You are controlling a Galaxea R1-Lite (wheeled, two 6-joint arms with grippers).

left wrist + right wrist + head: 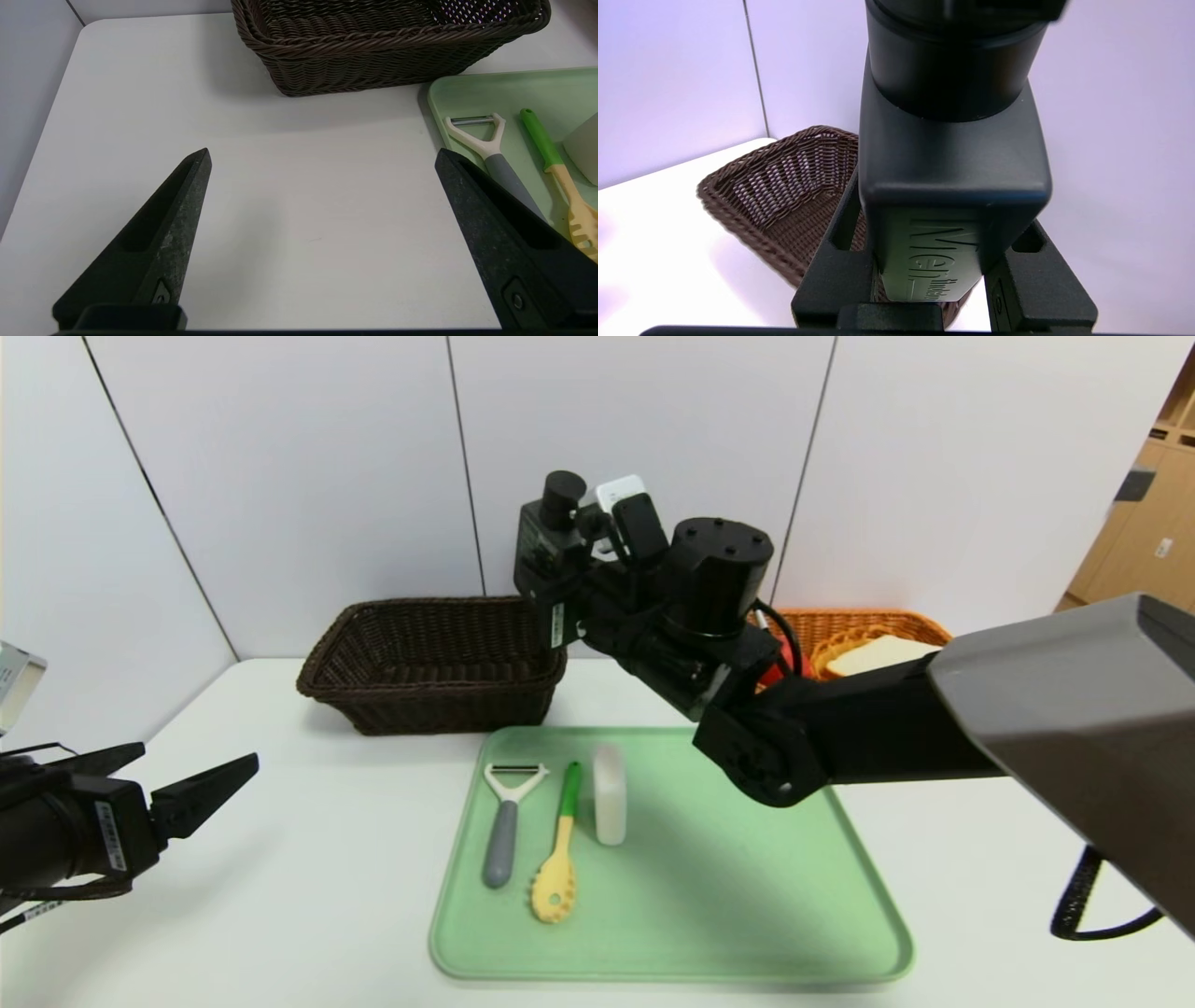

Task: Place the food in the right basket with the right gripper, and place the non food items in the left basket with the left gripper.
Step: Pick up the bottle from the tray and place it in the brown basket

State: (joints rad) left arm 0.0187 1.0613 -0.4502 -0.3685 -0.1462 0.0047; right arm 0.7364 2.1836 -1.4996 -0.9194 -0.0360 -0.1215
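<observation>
Raised lettering "Men" with smaller "thola..." beneath it, partly legible, on the black bottle [955,186] clamped between the right claw [924,280] fingers. White stickers on both arm wrists carry print too small to read.

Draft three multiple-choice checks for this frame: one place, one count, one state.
1. Where is the peeler?
A. dark basket
B. green tray
C. orange basket

2. How many things lie on the tray?
A. two
B. three
C. five

3. The right gripper is:
A. open, empty
B. resting on the tray
C. shut on a black bottle

Key:
1 B: the peeler lies on the green tray.
2 B: peeler, pasta spoon and white container.
3 C: the right gripper clamps the black bottle in the air; the left gripper sits open over the table.
</observation>
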